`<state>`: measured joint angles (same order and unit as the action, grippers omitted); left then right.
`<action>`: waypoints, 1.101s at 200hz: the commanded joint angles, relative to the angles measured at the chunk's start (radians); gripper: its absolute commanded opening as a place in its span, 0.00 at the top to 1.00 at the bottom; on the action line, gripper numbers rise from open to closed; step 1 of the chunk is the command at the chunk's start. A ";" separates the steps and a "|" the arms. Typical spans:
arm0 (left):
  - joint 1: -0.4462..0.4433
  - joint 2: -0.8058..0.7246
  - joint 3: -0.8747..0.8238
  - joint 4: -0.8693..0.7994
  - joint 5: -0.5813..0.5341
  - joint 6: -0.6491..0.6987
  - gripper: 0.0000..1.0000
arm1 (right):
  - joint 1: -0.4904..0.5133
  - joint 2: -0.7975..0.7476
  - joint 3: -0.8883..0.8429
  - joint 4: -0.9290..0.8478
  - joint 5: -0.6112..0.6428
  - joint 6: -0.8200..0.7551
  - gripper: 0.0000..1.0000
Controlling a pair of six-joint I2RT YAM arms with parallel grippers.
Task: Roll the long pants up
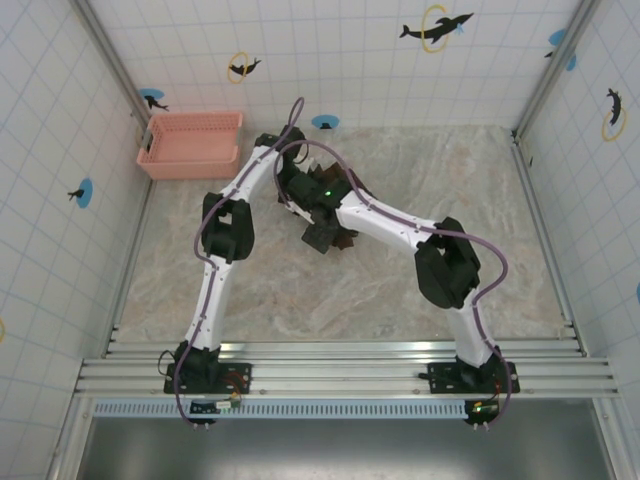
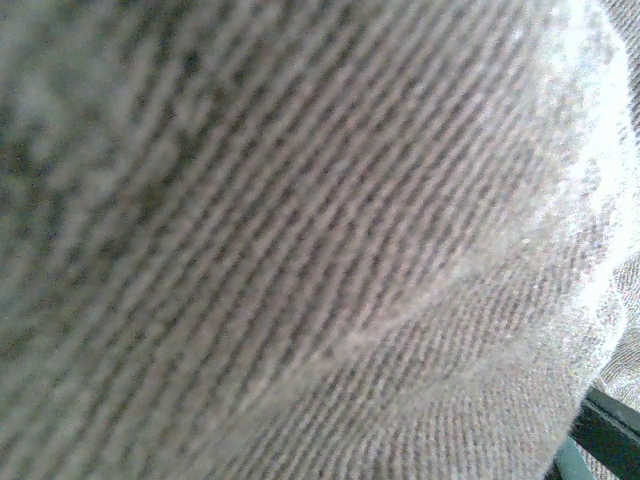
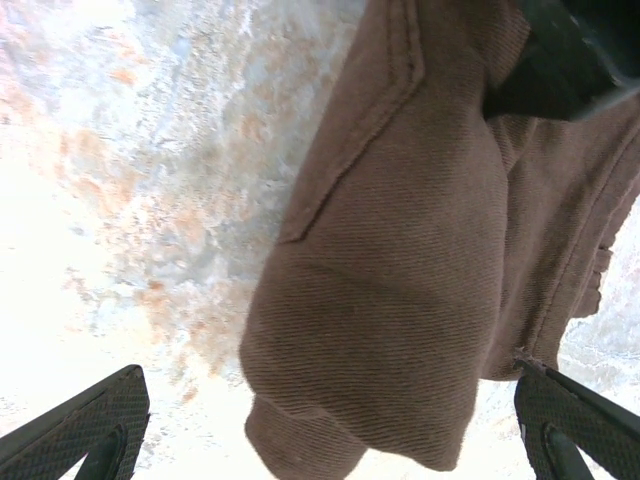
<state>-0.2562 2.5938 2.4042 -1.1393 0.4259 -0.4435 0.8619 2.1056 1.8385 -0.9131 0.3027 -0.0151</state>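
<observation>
Right wrist view: right claw [image 3: 325,425] spread wide, pinching nothing. Bunched dark brown twill long pants [image 3: 400,250] sit between its fingers over marbled worktop [image 3: 150,150], seemingly straddled ready for rolling.

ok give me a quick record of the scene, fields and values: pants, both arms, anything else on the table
garment: long pants, dark brown, bunched mid-table under both arms
right fingers: open, spread wide over the cloth
left fingers: one dark tip at frame corner, cloth pressed close to camera, grip unclear
other: pink basket, far left corner of table
</observation>
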 commanded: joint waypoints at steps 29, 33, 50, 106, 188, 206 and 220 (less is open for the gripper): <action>-0.010 0.084 -0.047 -0.080 -0.067 -0.001 0.03 | 0.036 0.133 0.068 -0.008 0.060 0.039 0.03; -0.009 0.082 -0.049 -0.079 -0.066 0.000 0.03 | 0.035 0.142 0.071 -0.002 0.071 0.042 0.03; -0.010 0.078 -0.056 -0.076 -0.061 -0.002 0.02 | 0.031 0.180 0.081 0.007 0.125 0.046 0.03; -0.007 0.074 -0.084 -0.071 -0.043 -0.006 0.03 | 0.025 0.247 0.089 0.037 0.262 0.029 0.03; 0.020 0.048 -0.135 -0.061 -0.006 -0.003 0.02 | -0.025 0.340 0.063 0.080 0.298 -0.078 0.21; 0.027 0.034 -0.148 -0.054 0.001 -0.005 0.03 | -0.050 0.345 0.072 0.079 0.274 -0.090 0.33; 0.034 0.028 -0.149 -0.053 0.009 -0.007 0.02 | -0.072 0.341 0.083 0.071 0.232 -0.101 0.47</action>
<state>-0.2352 2.5584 2.3241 -1.0740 0.4782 -0.4721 0.8642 2.3714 1.9213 -0.8360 0.6689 -0.0959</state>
